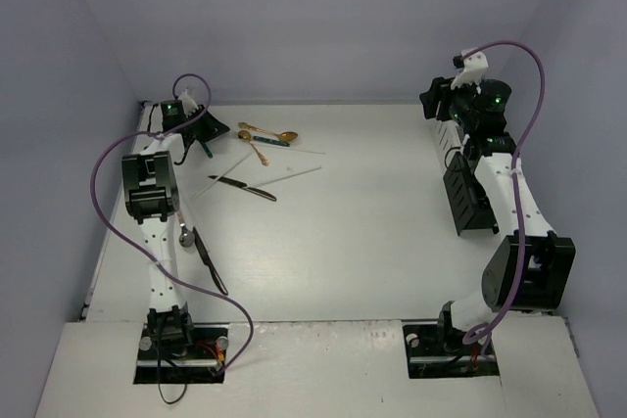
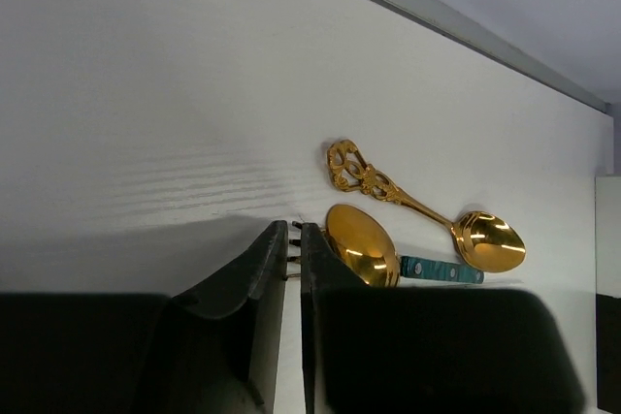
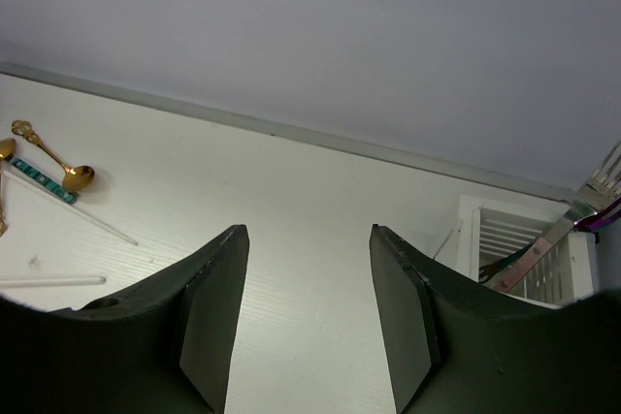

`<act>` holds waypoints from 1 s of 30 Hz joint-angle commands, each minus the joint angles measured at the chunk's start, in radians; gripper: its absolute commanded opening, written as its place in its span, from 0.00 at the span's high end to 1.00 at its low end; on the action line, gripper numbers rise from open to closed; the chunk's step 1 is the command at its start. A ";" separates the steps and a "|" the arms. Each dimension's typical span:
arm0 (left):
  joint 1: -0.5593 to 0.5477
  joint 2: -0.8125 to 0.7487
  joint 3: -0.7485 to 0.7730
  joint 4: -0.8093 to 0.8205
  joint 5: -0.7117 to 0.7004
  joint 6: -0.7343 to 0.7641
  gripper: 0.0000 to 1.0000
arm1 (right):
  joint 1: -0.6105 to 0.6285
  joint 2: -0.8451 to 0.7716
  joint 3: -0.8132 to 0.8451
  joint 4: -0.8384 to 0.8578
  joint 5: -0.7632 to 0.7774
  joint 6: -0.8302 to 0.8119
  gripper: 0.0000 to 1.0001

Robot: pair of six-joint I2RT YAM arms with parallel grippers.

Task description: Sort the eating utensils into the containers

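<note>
My left hand (image 2: 294,232) pinches a thin fork (image 2: 291,260), I think. My right hand (image 3: 309,232) is half open and empty. Another fork (image 3: 594,191) is in the white holder (image 3: 468,239); gold spoons (image 2: 490,241), knives (image 1: 245,186) and chopsticks (image 1: 294,175) wait.

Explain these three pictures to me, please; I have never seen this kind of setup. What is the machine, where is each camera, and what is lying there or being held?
Two robot arms stand at the near edge of a white table. The wide picture looks down from above and behind them; the other two come from cameras on each wrist. Gold spoons, chopsticks and black-handled knives lie loose. A black holder stands beside the right arm. The left gripper is closed on what seems a fork. The right gripper is open and empty.
</note>
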 commanded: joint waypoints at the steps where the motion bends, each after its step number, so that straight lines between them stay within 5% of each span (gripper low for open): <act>1: -0.003 -0.137 -0.019 0.067 0.020 0.027 0.98 | 0.006 -0.064 0.051 0.055 -0.018 0.000 0.50; 19: -0.038 -0.467 -0.176 -0.010 -0.061 0.357 1.00 | 0.034 -0.125 0.045 0.055 -0.045 0.011 0.51; 30: -0.090 -0.676 -0.345 -0.035 -0.238 0.598 1.00 | 0.068 -0.138 0.045 0.055 -0.053 0.007 0.52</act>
